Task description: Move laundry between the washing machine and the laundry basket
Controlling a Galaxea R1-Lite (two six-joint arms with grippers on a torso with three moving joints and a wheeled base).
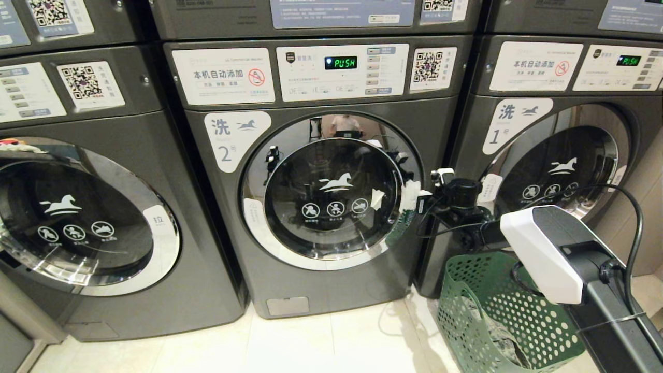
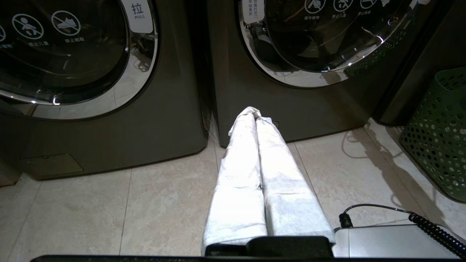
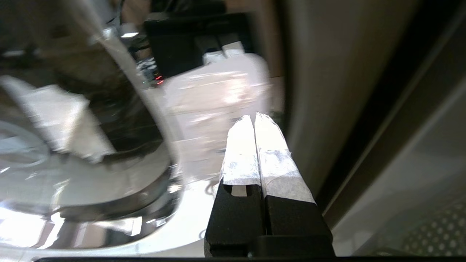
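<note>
Nearest to us, the basket (image 1: 497,311) stood on the floor at the right, in front of the gap between machine "2" and machine "1", with laundry (image 1: 500,336) of grey and pale tones lying in it. The washer (image 1: 321,197) marked "2" was just beyond, its round door (image 1: 331,189) shut, so we judged the step in hand to be opening that door, with nothing yet transferred either way.

Our right arm reached forward over the basket, and the right gripper (image 3: 253,120) was at the door's right edge, where a white handle tab (image 1: 412,194) sat on the chrome rim. Its cloth-wrapped fingers were pressed together and held nothing (whether they touched the tab we could not tell).

The next move, as we saw it, called for parting those fingers, getting them onto or behind the tab, and pulling outward so the door swung open; a closed tip would only slide off the chrome.

Our left gripper (image 2: 255,112) hung low, off the head view, aimed nearly level at the lower fronts of the machines, fingers likewise together and empty.
</note>
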